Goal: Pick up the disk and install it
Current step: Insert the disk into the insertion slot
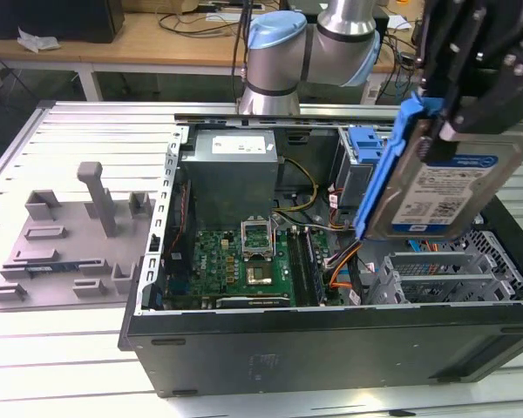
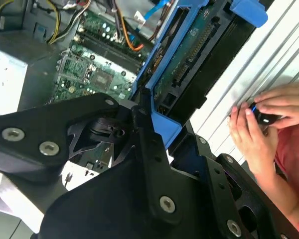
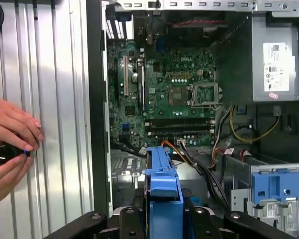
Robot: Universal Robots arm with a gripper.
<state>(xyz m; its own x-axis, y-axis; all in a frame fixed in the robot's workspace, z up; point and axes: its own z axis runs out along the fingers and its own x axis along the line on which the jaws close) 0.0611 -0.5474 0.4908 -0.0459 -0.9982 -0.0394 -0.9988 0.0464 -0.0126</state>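
The disk (image 1: 444, 187), clamped on edge by the tool (image 1: 460, 109) at the exterior view's upper right, hangs above the open computer case (image 1: 331, 357), apparently kept upright for slotting in.

Exterior view angled down on computer case (image 1: 331, 357), both wrist views near motherboard (image 3: 179, 94) (image 2: 89, 74)

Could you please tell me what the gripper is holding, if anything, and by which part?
The gripper holds the disk by its upper end, with the rest hanging down over the open computer case.
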